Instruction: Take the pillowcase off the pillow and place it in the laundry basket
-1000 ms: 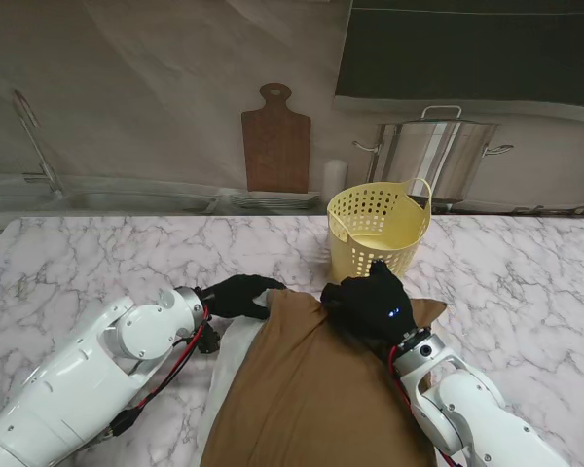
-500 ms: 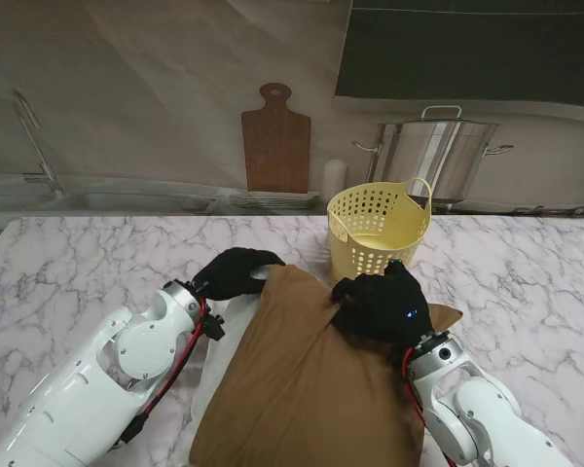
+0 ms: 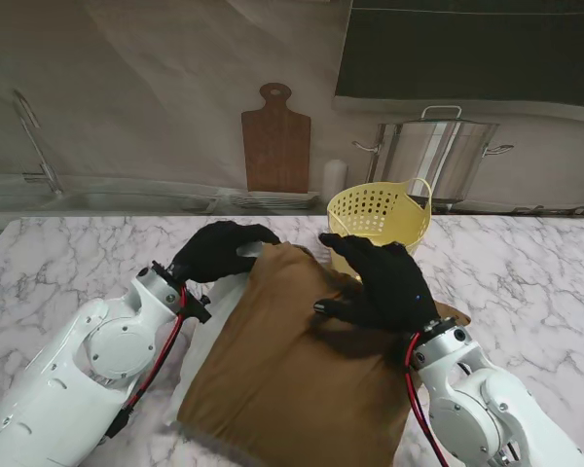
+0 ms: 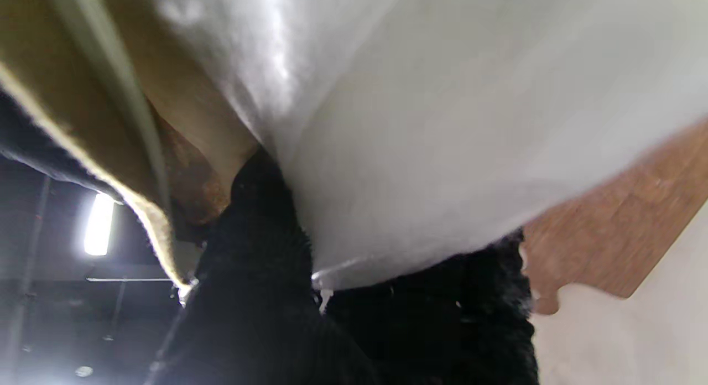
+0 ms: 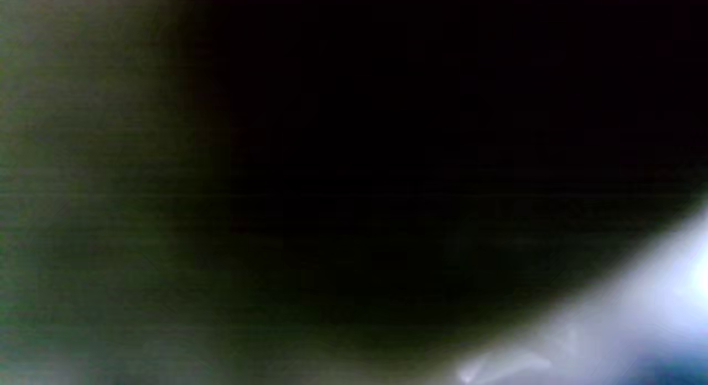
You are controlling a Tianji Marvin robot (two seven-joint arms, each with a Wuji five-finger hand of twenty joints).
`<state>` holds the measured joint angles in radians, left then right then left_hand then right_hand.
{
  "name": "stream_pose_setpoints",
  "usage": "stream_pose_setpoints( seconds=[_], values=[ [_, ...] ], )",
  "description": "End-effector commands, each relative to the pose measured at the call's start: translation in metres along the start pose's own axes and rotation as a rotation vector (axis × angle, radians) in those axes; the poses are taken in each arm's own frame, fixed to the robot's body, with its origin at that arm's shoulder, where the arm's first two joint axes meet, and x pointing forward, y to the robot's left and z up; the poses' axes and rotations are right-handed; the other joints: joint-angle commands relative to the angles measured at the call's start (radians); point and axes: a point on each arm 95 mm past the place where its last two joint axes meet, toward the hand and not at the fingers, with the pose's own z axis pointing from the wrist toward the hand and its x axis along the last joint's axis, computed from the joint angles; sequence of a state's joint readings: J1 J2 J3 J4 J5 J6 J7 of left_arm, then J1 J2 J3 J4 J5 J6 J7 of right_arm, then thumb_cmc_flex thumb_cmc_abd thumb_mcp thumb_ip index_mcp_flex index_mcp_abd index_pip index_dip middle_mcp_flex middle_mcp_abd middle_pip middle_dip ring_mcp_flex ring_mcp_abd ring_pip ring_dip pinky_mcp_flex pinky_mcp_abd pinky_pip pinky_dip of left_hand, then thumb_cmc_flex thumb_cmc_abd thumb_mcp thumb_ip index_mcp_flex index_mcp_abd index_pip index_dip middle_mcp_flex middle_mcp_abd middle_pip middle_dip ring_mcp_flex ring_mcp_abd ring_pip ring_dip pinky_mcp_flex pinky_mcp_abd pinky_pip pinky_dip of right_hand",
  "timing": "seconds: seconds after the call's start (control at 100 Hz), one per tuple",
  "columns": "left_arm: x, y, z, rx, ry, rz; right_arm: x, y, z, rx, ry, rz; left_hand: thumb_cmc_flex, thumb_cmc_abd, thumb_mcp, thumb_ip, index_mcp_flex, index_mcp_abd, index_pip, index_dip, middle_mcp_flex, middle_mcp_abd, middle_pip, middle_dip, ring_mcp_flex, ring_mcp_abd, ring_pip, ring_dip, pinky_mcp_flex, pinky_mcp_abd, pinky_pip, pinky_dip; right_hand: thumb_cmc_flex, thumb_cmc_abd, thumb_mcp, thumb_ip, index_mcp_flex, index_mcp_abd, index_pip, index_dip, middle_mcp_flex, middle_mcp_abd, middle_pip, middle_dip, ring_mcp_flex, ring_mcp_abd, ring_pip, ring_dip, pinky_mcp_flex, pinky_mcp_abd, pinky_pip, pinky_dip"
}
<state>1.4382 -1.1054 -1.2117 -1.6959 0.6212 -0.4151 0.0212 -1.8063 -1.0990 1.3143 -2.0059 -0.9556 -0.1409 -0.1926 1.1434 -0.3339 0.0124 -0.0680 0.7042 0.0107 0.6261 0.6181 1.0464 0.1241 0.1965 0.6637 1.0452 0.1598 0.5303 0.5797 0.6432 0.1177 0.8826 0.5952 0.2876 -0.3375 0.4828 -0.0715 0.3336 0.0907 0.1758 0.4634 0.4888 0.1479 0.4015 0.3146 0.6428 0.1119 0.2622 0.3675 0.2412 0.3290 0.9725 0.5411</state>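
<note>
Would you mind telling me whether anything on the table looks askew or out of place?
The pillow lies askew, white bulging from the brown pillowcase on the left. The right wrist view is nearly black. Nothing spilled or damaged.

The right wrist view is basically swallowed in dark blur, so nothing can be made out there. The front of the laundry basket [image 3: 378, 222] is covered by the right hand [image 3: 382, 285]. The pillow [image 3: 212, 309] is mostly hidden under the pillowcase [image 3: 302, 375], whose near edge is cut off.
</note>
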Motion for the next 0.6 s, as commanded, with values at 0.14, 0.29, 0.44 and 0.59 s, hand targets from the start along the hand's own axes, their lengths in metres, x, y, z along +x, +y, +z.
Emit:
stream_pose_setpoints(
  seconds=[0.14, 0.29, 0.44, 0.59],
  values=[
    [0.016, -0.008, -0.007, 0.033, 0.075, 0.037, 0.01, -0.004, 0.011, 0.041, 0.032, -0.143, 0.148, 0.074, 0.144, 0.056, 0.018, -0.1, 0.102, 0.051, 0.034, -0.093, 0.04, 0.031, 0.002, -0.094, 0.024, 0.024, -0.016, -0.087, 0.284, 0.025, 0.389, -0.033, -0.117, 0.039, 0.225, -0.131, 0.265, 0.132, 0.292, -0.126, 0.236, 0.151, 0.423, -0.143, 0.377, 0.252, 0.28, -0.09, 0.274, 0.091],
    [0.012, -0.01, -0.017, 0.055, 0.074, 0.059, 0.009, -0.015, 0.016, 0.052, 0.046, -0.112, 0.148, 0.076, 0.144, 0.057, 0.016, -0.099, 0.102, 0.047, 0.032, -0.091, 0.039, 0.031, 0.001, -0.096, 0.023, 0.025, -0.016, -0.087, 0.282, 0.027, 0.489, -0.143, 0.273, -0.084, 0.45, -0.29, 0.753, -0.084, 0.685, -0.196, 0.449, 0.34, 0.68, -0.218, 0.772, 0.32, 0.434, -0.106, 0.423, 0.071],
    [0.0, -0.011, -0.027, 0.071, 0.04, 0.071, 0.011, -0.015, 0.024, 0.025, 0.086, -0.166, 0.148, 0.073, 0.145, 0.057, 0.015, -0.095, 0.102, 0.043, 0.031, -0.09, 0.038, 0.03, -0.002, -0.095, 0.023, 0.025, -0.017, -0.087, 0.28, 0.029, 0.484, -0.141, 0.34, -0.095, 0.483, -0.341, 0.783, 0.004, 0.698, -0.162, 0.505, 0.42, 0.686, -0.256, 0.949, 0.317, 0.446, -0.11, 0.446, 0.063],
    [-0.014, -0.011, -0.036, 0.091, 0.002, 0.074, 0.015, -0.011, 0.038, 0.008, 0.127, -0.228, 0.148, 0.072, 0.149, 0.058, 0.014, -0.093, 0.103, 0.042, 0.032, -0.089, 0.038, 0.029, -0.002, -0.095, 0.022, 0.025, -0.017, -0.087, 0.278, 0.03, 0.497, -0.125, 0.345, -0.099, 0.472, -0.362, 0.8, 0.061, 0.683, -0.158, 0.526, 0.448, 0.683, -0.259, 0.97, 0.311, 0.438, -0.11, 0.44, 0.059]
  ],
)
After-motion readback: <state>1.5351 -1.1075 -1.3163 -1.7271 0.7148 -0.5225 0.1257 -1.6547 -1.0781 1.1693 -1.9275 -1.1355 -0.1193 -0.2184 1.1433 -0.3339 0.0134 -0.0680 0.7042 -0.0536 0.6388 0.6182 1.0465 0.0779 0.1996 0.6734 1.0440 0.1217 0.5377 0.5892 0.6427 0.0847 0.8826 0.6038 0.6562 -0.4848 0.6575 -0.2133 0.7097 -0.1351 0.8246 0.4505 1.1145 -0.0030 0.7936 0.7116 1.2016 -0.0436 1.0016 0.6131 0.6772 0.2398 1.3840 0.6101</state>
